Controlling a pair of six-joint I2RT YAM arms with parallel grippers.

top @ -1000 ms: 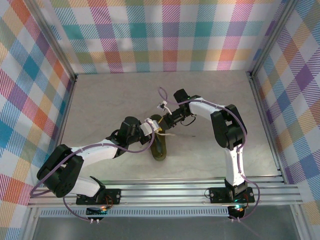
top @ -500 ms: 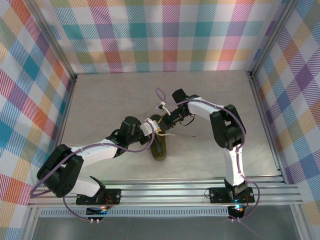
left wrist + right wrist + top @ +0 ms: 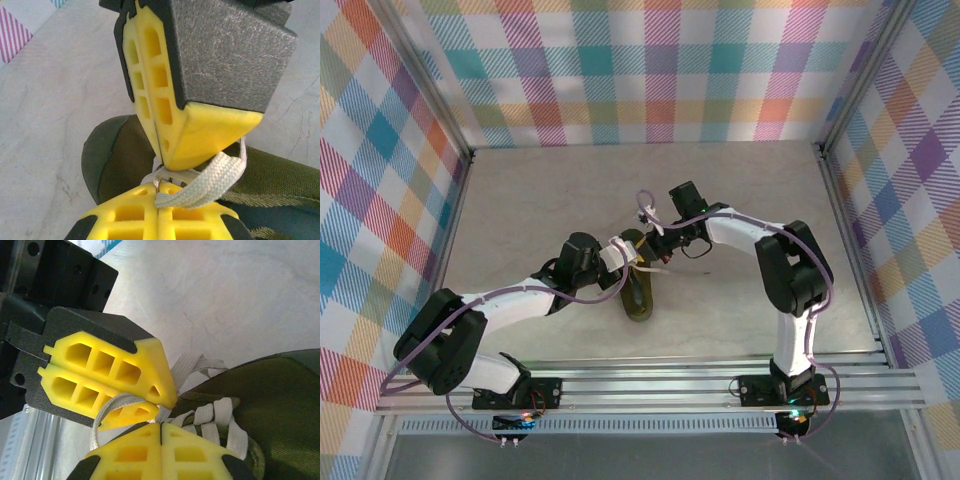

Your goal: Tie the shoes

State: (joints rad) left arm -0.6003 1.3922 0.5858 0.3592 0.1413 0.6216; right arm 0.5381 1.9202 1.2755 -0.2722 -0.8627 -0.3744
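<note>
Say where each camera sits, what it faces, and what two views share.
Top external: above, behind the bases, facing down at the table; left arm and right arm show.
Left wrist: on the left arm, looking past the left gripper at the shoe.
Right wrist: on the right arm, looking past the right gripper at the laces.
Shared: each wrist view shows the other gripper.

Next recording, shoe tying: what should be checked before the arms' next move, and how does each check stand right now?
1. Is left pincer shut on the lace: ok.
2. Is right pincer shut: ok.
3. Does right pincer grip the lace: cannot tell.
4. Is shoe upright on table: ok.
5. Is a bow tied: not ok, ends loose.
</note>
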